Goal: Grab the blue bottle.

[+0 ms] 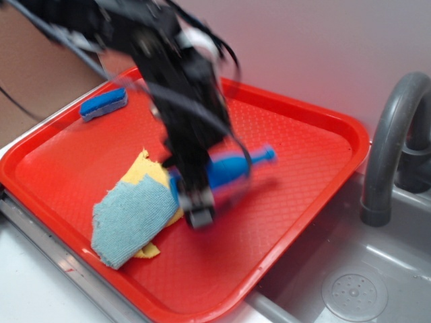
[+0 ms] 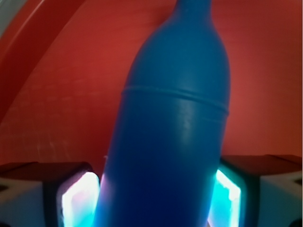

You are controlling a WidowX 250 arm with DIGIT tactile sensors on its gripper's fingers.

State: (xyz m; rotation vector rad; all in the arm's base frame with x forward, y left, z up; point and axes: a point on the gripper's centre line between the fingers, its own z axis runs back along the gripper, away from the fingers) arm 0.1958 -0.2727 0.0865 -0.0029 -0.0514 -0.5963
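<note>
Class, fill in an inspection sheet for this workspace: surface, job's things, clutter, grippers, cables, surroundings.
Surface: red tray beside a grey sink.
Job's things: blue bottle held just off the tray, between the fingers.
Clutter: blue cloth over a yellow cloth; blue-and-white sponge at the tray's far corner.
Grippers: gripper straddles the bottle; pads pressed against it.
Cables: black cables on the arm.
Surroundings: grey tap, pale wall.
</note>
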